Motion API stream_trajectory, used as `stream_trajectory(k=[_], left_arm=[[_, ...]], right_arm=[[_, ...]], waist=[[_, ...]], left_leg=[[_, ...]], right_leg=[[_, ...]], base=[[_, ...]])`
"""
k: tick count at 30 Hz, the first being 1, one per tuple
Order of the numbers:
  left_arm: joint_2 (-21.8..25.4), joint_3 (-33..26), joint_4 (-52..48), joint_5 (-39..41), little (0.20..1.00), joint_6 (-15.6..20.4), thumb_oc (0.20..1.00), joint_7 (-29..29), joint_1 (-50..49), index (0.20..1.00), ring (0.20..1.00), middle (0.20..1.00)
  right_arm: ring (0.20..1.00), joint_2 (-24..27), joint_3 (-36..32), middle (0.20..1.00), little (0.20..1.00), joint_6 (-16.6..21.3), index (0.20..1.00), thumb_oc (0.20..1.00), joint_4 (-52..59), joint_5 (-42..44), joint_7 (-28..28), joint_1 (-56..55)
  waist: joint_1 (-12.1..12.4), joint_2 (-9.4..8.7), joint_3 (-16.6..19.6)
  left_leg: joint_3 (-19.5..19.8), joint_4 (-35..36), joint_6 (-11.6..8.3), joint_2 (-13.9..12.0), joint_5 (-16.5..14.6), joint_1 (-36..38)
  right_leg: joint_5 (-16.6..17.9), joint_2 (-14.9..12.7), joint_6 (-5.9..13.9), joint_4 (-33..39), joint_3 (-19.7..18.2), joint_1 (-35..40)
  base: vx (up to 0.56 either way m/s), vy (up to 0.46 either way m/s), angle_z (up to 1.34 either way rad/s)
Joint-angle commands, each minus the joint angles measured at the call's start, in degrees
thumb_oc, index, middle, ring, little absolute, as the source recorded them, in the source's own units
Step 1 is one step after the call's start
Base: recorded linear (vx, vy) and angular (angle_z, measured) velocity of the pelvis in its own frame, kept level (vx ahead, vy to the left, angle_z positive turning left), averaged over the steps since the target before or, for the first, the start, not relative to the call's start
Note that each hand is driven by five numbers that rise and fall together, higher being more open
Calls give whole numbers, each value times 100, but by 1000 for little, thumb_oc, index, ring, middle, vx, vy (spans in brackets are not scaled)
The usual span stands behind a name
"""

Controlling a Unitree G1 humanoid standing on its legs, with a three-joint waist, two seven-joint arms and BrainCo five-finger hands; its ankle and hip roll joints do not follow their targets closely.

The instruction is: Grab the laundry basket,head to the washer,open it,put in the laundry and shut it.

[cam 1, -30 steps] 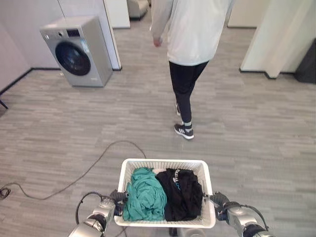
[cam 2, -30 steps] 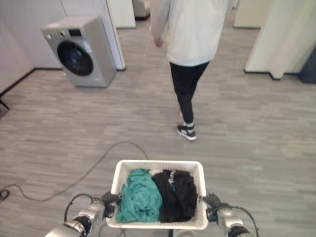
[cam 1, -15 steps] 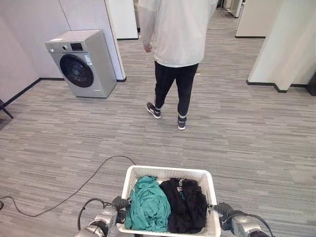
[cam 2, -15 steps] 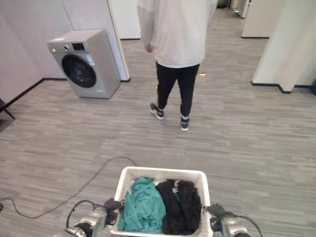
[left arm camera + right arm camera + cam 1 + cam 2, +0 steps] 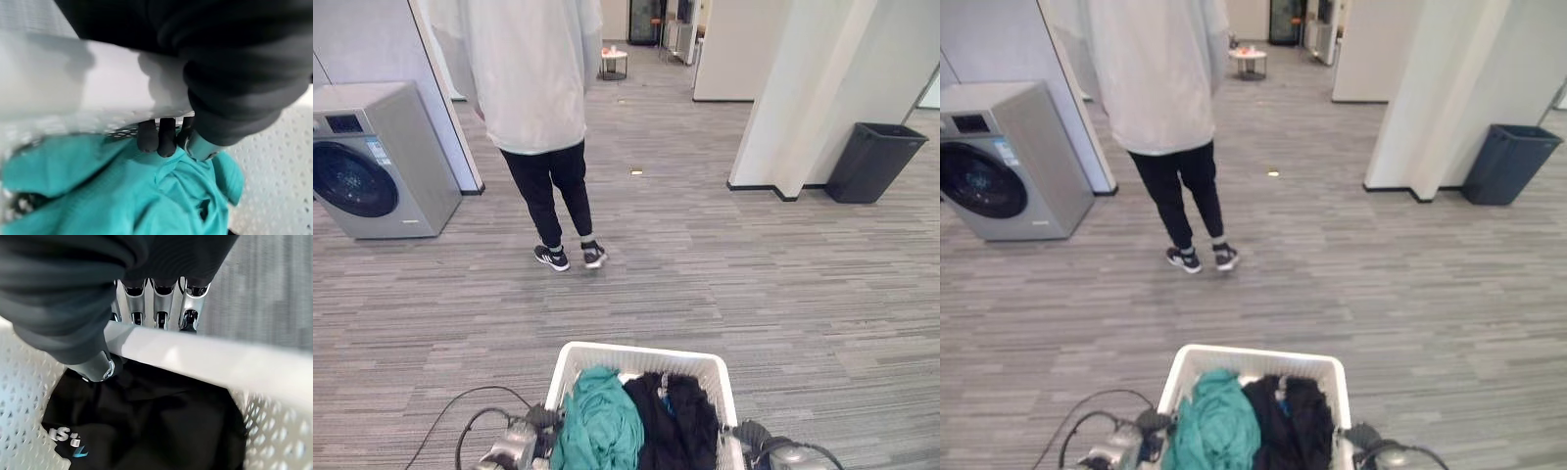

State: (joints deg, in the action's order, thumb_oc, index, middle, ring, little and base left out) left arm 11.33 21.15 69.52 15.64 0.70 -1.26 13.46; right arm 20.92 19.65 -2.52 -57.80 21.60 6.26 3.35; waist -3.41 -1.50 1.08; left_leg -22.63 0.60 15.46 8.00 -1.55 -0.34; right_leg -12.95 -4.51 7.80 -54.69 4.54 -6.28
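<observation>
I carry a white laundry basket (image 5: 636, 356) low in front of me. A teal garment (image 5: 599, 426) lies in its left half and black clothes (image 5: 674, 423) in its right half. My left hand (image 5: 521, 443) is curled round the basket's left rim (image 5: 73, 93), dark fingertips (image 5: 157, 137) hooked under it above the teal cloth (image 5: 122, 196). My right hand (image 5: 762, 452) is curled round the right rim (image 5: 205, 360), its fingers (image 5: 156, 308) wrapped over the edge beside the black clothes (image 5: 146, 431). The grey washer (image 5: 372, 162) stands at the far left, door closed.
A person (image 5: 533, 108) in a white top and black trousers stands ahead, to the right of the washer. A white pillar (image 5: 803, 93) and a dark bin (image 5: 873, 162) stand at the right. A small table (image 5: 615, 61) sits far down the corridor.
The camera has turned right and lifted: washer and person now sit further left, pillar and bin have moved further into view. The person has stepped on. Both hands keep hold of the basket.
</observation>
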Motion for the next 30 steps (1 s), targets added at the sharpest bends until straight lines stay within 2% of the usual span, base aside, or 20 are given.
stream_trajectory(k=[1, 3, 4, 6, 8, 10, 13, 14, 15, 16, 17, 19, 20, 21, 22, 24, 25, 26, 29, 30], left_arm=[[132, -124, 33, -154, 200, 72, 200, -21, 296, 200, 200, 200], [130, -122, 70, -165, 200, 75, 200, -41, 382, 200, 200, 200], [110, -99, 93, -213, 200, 80, 200, -67, 434, 200, 200, 200], [93, -89, 96, -235, 200, 88, 200, -81, 453, 200, 200, 200], [56, -119, 115, -285, 200, 98, 200, -98, 492, 200, 200, 200], [-4, -109, 149, -364, 200, 85, 200, -131, 453, 200, 200, 200], [-106, -19, 181, -420, 200, 62, 200, -166, 383, 200, 200, 200], [-179, 113, 195, -399, 200, 69, 200, -172, 344, 200, 200, 200], [-186, 141, 187, -363, 200, 54, 200, -180, 346, 200, 200, 200], [-183, 142, 187, -363, 200, 54, 200, -180, 346, 200, 200, 200], [-174, 134, 154, -273, 200, 38, 200, -164, 322, 200, 200, 200], [-170, 136, 154, -272, 200, 38, 200, -164, 323, 200, 200, 200], [-210, 109, 215, -134, 200, 20, 200, -103, 370, 200, 200, 200], [-207, 110, 216, -134, 200, 20, 200, -103, 371, 200, 200, 200], [-210, 101, 216, -164, 200, 57, 200, -90, 396, 200, 200, 200], [-210, 101, 217, -164, 200, 57, 200, -90, 396, 200, 200, 200], [-193, 99, 201, -196, 200, 72, 200, -82, 398, 200, 200, 200], [-142, 36, 155, -174, 200, 107, 200, -46, 389, 200, 200, 200], [-84, -18, 91, -172, 200, 140, 200, -45, 332, 200, 200, 200], [-68, -12, 68, -163, 200, 147, 200, -45, 312, 200, 200, 200]], right_arm=[[200, -293, 20, 200, 200, 209, 200, 200, 187, 218, 437, 291], [200, -308, 24, 200, 200, 237, 200, 200, 84, 264, 426, 336], [200, -298, 12, 200, 200, 257, 200, 200, 46, 345, 386, 370], [200, -304, 2, 200, 200, 254, 200, 200, 44, 397, 373, 379], [200, -296, -52, 200, 200, 255, 200, 200, 31, 444, 332, 366], [200, -273, -86, 200, 200, 238, 200, 200, 38, 419, 338, 265], [200, -193, -94, 200, 200, 207, 200, 200, 46, 468, 361, 109], [200, -73, -70, 200, 200, 198, 200, 200, 65, 523, 347, 19], [200, -46, -75, 200, 200, 197, 200, 200, 77, 552, 334, 22], [200, -50, -75, 200, 200, 197, 200, 200, 76, 551, 334, 22], [200, -54, -21, 200, 200, 199, 200, 200, 93, 602, 308, 47], [200, -58, -22, 200, 200, 199, 200, 200, 93, 602, 308, 47], [200, -37, 101, 200, 200, 195, 200, 200, 43, 532, 266, 110], [200, -40, 100, 200, 200, 195, 200, 200, 42, 532, 266, 111], [200, -46, 85, 200, 200, 211, 200, 200, 26, 522, 256, 129], [200, -45, 85, 200, 200, 211, 200, 200, 26, 522, 256, 129], [200, -50, 75, 200, 200, 217, 200, 200, 41, 516, 258, 132], [200, -73, 153, 200, 200, 244, 200, 200, 152, 436, 268, 153], [200, -113, 198, 200, 200, 258, 200, 200, 106, 343, 283, 165], [200, -114, 191, 200, 200, 262, 200, 200, 81, 320, 293, 179]], waist=[[-168, 392, -395], [-301, 381, -485], [-409, 285, -522], [-452, 242, -525], [-549, 183, -506], [-625, 170, -402], [-717, 171, -253], [-844, 203, -210], [-852, 155, -223], [-867, 138, -205], [-761, -87, -294], [-761, -100, -280], [-529, -190, -390], [-526, -206, -374], [-443, -231, -418], [-440, -235, -425], [-397, -218, -422], [-292, -142, -437], [-78, 38, -443], [-29, 73, -433]], left_leg=[[-4, 112, -1302, -515, 517, 145], [166, 147, -1420, -378, 397, 474], [355, 64, -1503, -236, 268, 643], [482, -9, -1539, -180, 181, 766], [669, -62, -1627, -107, 25, 1075], [914, -230, -1715, -97, 12, 1351], [1120, -635, -1839, -182, 106, 1432], [1362, -2265, -2383, -446, 880, 956], [1308, -2998, -2640, -623, 1315, 637], [1320, -2986, -2637, -603, 1335, 618], [673, -4200, -2571, -1312, 1470, 96], [669, -4194, -2565, -1299, 1481, 80], [130, -4112, -2387, -1491, 1208, -557], [116, -4083, -2377, -1470, 1226, -561], [-3, -3422, -2234, -1305, 1029, -971], [-9, -3409, -2232, -1297, 1031, -955], [-39, -2985, -2151, -1150, 1011, -1137], [112, -1960, -1983, -841, 1045, -1396], [341, -254, -1959, -622, 1518, -1580], [348, -51, -1986, -635, 1654, -1630]], right_leg=[[2325, 122, 10, 2391, 3, -225], [2124, 167, -59, 3431, 552, -535], [2196, 308, -17, 4287, 526, -610], [2260, 357, 13, 4731, 517, -593], [2654, 251, 177, 5532, 920, -955], [2883, 200, 173, 5617, 1151, -978], [2776, 396, -30, 5607, 969, -647], [2558, 559, -323, 5569, 684, -272], [2470, 545, -426, 5603, 676, -100], [2471, 523, -424, 5599, 683, -120], [2247, 463, -670, 5586, 633, 289], [2250, 450, -669, 5583, 630, 269], [1998, 515, -751, 5628, 482, 681], [2002, 496, -747, 5626, 476, 663], [2013, 499, -655, 5735, 418, 887], [2014, 493, -652, 5739, 415, 898], [1986, 520, -604, 5753, 334, 958], [1917, 633, -546, 5711, 47, 1074], [1713, 899, -533, 5690, -322, 1432], [1697, 956, -545, 5691, -421, 1563]], base=[[340, 214, 63], [467, 160, 81], [415, 81, 54], [368, 31, 36], [499, 33, 39], [651, -24, 41], [563, -118, 75], [555, -246, 89], [556, -247, 89], [399, -304, 44], [275, -228, 24], [311, -197, -30], [345, -167, -56], [550, -191, -50], [205, -22, -44], [163, -9, -30], [332, 50, -5], [446, 69, -13], [445, 49, -50], [459, 26, -105]])
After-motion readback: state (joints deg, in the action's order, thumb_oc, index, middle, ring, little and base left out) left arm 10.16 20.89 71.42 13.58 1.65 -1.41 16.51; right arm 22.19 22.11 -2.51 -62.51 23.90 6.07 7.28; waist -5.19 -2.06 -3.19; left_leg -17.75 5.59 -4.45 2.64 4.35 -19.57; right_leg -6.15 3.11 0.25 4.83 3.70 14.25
